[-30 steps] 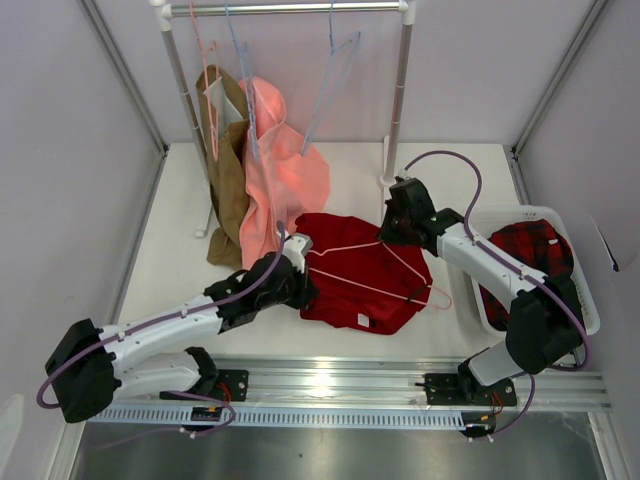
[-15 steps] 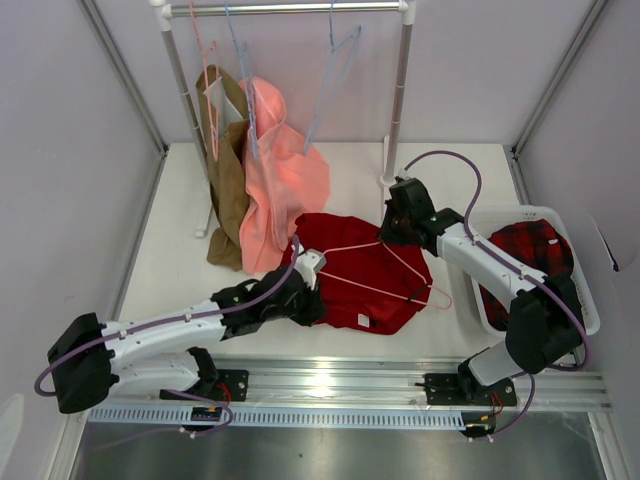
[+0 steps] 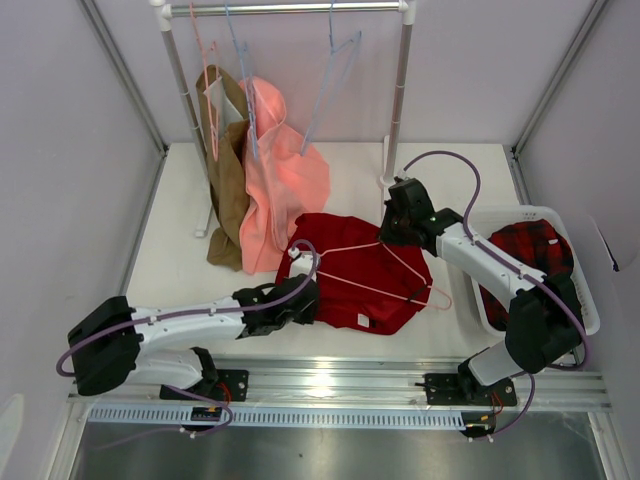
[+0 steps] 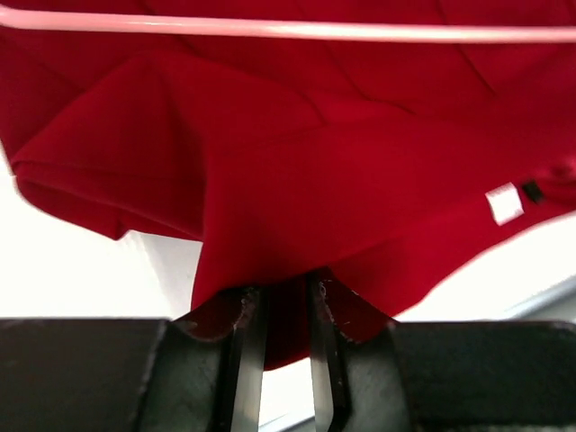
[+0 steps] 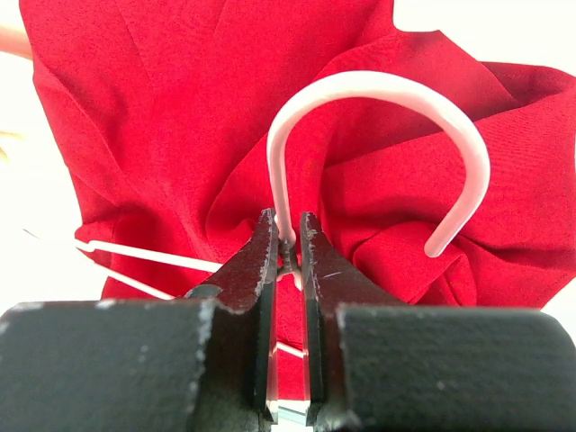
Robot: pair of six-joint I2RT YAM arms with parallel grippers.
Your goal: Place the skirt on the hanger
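Your right gripper point(image 5: 288, 229) pinches the hanger point(image 5: 378, 83) at its hook neck; your left gripper point(image 4: 283, 297) stands narrowly parted around the skirt point(image 4: 315, 162) at its eight o'clock edge

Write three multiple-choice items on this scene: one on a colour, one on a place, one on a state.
1. What colour is the cloth in the basket?
A) red-and-black plaid
B) light blue
C) brown

2. Where is the hanger?
A) hung up
B) held over the skirt
C) in the basket

3. What is the right gripper doing?
A) open in the air
B) shut on the hanger
C) shut on the cloth

Answers:
1 A: plaid shows inside the white rim.
2 B: its wire is held over the skirt, which is spread on the table.
3 B: its jaws pinch the wire at the foot of the hook.
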